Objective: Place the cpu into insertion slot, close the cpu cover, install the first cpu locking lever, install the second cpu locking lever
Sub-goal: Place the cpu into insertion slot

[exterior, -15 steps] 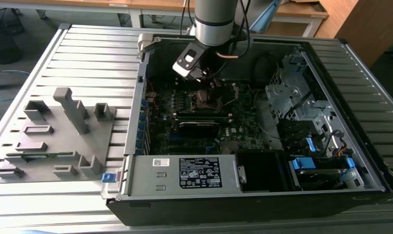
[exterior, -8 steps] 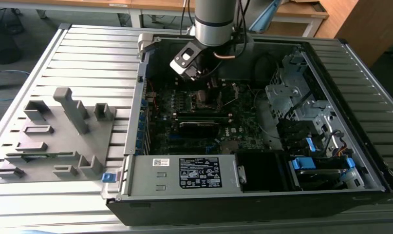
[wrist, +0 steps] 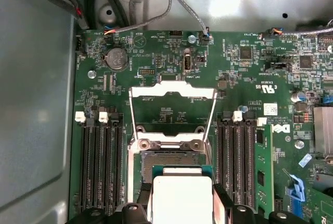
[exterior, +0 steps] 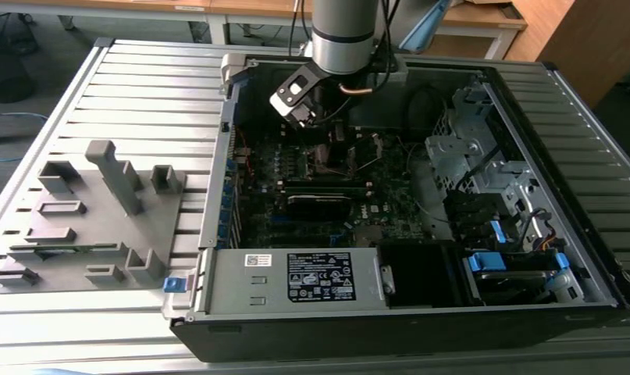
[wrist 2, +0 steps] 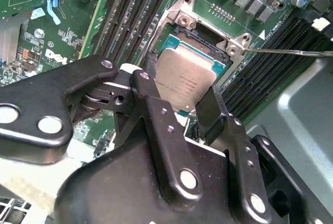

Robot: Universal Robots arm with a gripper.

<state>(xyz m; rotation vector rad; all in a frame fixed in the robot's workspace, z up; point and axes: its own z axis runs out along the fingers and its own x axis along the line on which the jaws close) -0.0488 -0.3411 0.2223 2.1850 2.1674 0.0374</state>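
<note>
Exterior view. Open computer case (exterior: pixel 398 332) lies on its side on the slatted desk (exterior: pixel 137 86), toward the edge at the exterior view's right. A grey fixture plate (exterior: pixel 96 226) sits on the desk by the edge at the exterior view's left, just beside the case. The arm (exterior: pixel 344 31) comes down into the case over the motherboard (exterior: pixel 315 211), at the board's far part. The tool end is dark against the board here, so I cannot tell the grip from this view.

Second wrist view. The hand (wrist 2: pixel 179 86) is narrowed onto the cpu (wrist 2: pixel 184 73). One black finger bears on each of two opposite edges, and the silver-grey top faces the camera. The cpu hangs directly over the insertion slot (wrist 2: pixel 200 36). The slot's dark recess and two metal corner brackets show just beyond the chip's far edge. I cannot tell whether the chip touches the slot or sits a little above it. A thin metal lever (wrist 2: pixel 291 52) runs out from one corner bracket. Long black memory slots (wrist 2: pixel 130 16) flank the socket.

First wrist view. The cpu cover (wrist: pixel 156 91) is swung open. It lies back off the slot on the side toward the coin battery (wrist: pixel 115 57), with green board visible through its window. The slot's recess is uncovered between the cover's hinge edge and the held chip. The cpu is over the part of the slot farthest from the hinge, between the finger pads.
</note>
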